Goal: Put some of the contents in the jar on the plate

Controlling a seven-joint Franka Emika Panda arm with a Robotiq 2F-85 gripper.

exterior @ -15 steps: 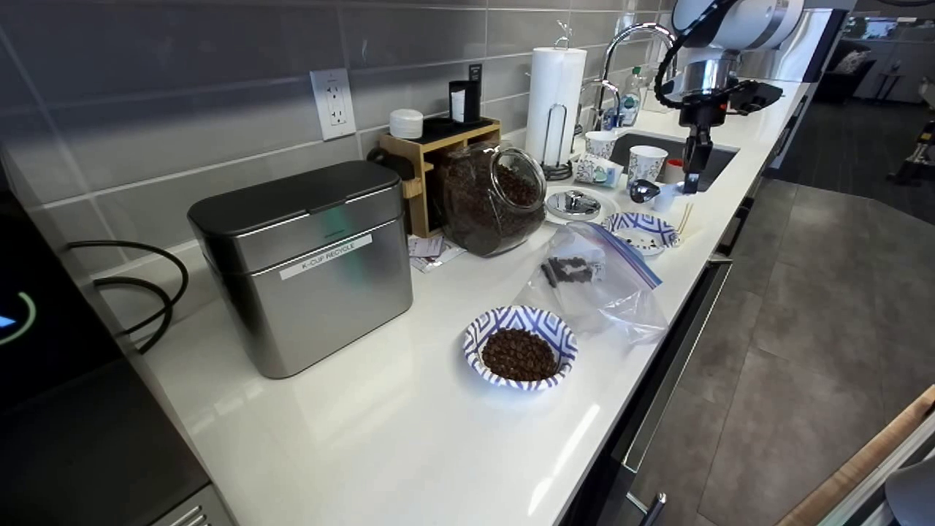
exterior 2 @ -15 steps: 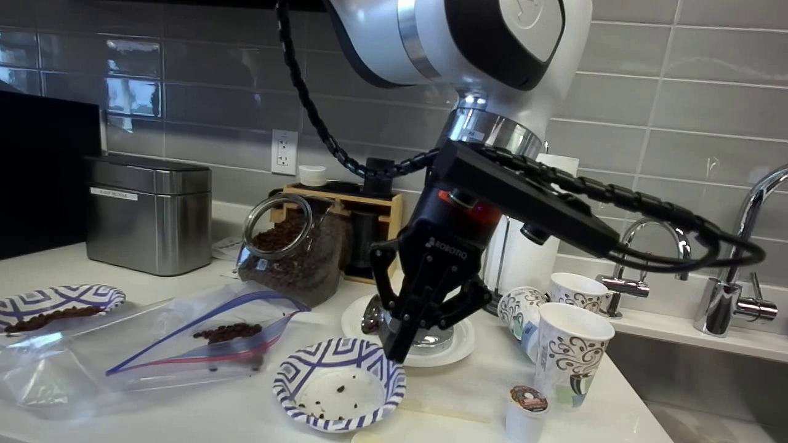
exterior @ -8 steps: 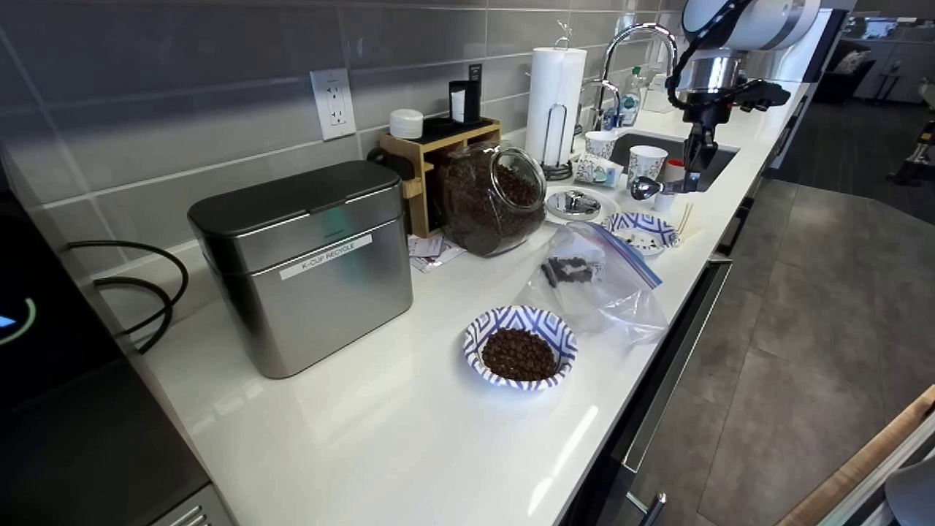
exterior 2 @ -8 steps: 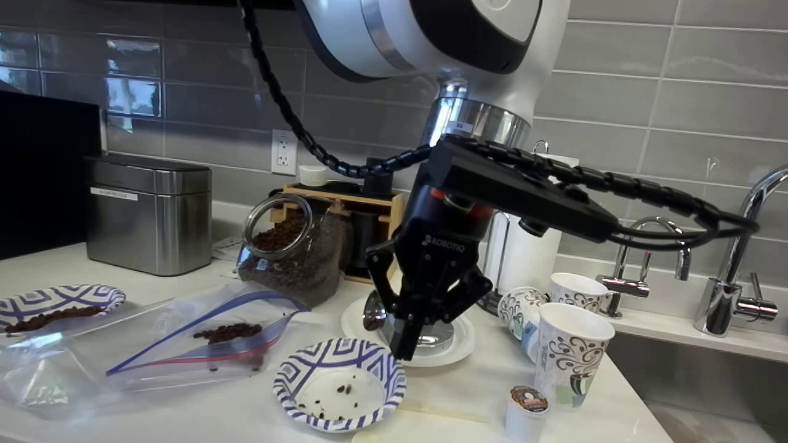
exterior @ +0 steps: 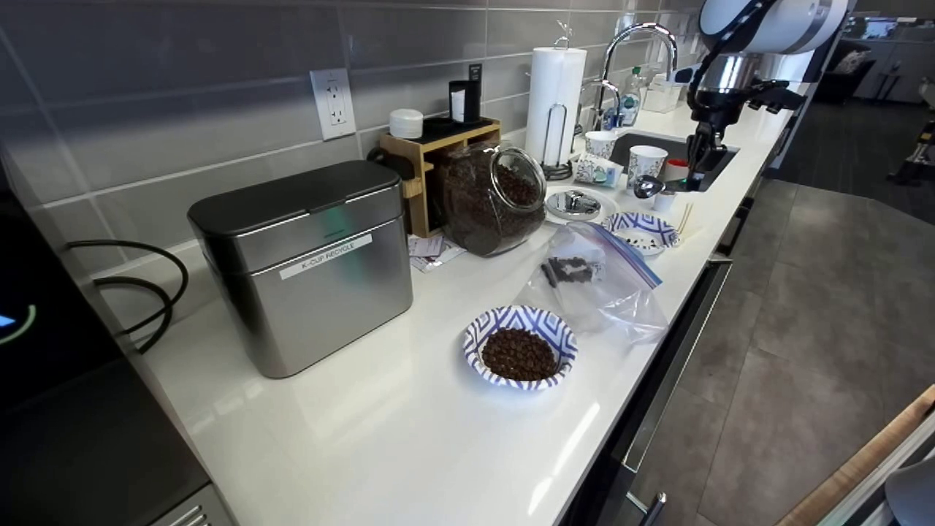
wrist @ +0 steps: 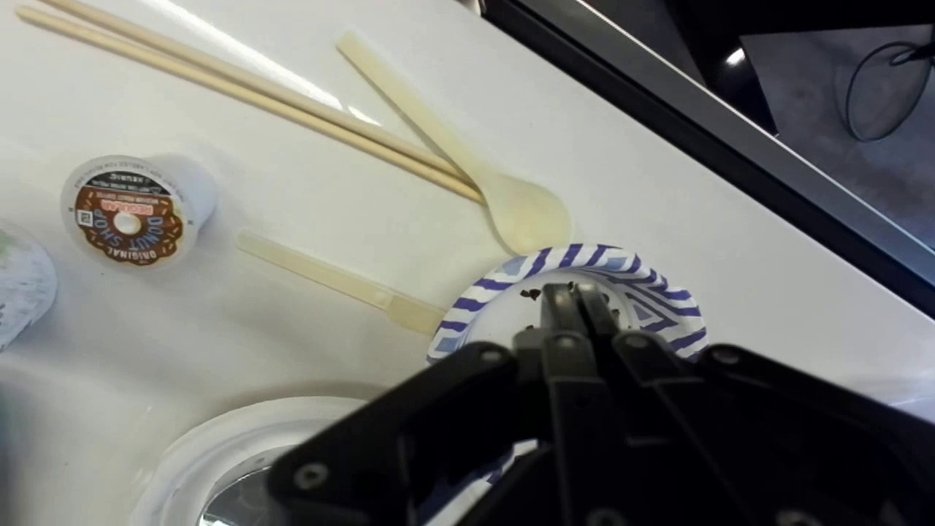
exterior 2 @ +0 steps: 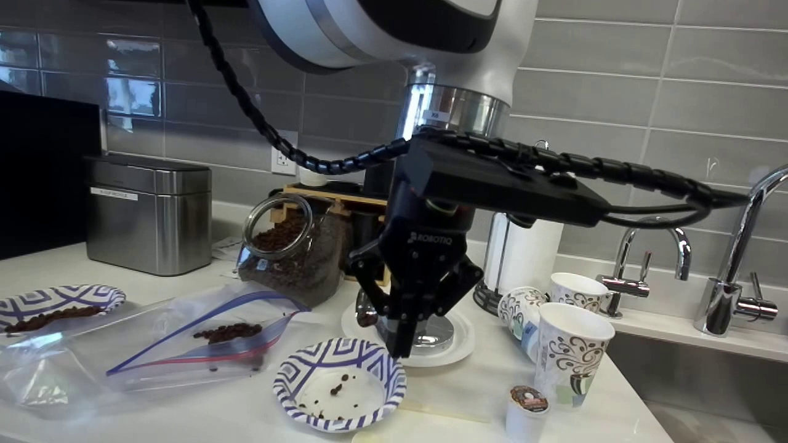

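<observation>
The rounded glass jar lies tipped on the counter, its mouth uncovered, and dark brown beans fill much of it. My gripper is shut on the handle of a metal scoop. In an exterior view the scoop's bowl is partly behind the gripper; whether beans are in it I cannot tell. Below and beside the fingertips stands a blue-and-white paper plate with raised sides, a few beans scattered on its bottom. The wrist view has my fingers over this plate, with the scoop hidden.
A white plate bearing a metal lid sits behind the gripper. Paper cups and a coffee pod stand by the sink. Elsewhere lie a plastic bag, a second patterned plate of beans, chopsticks and a wooden spoon.
The arm has swung more upright and shifted slightly, keeping the scoop. More beans now lie in the middle of the paper plate than a second ago. The jar has not moved.
</observation>
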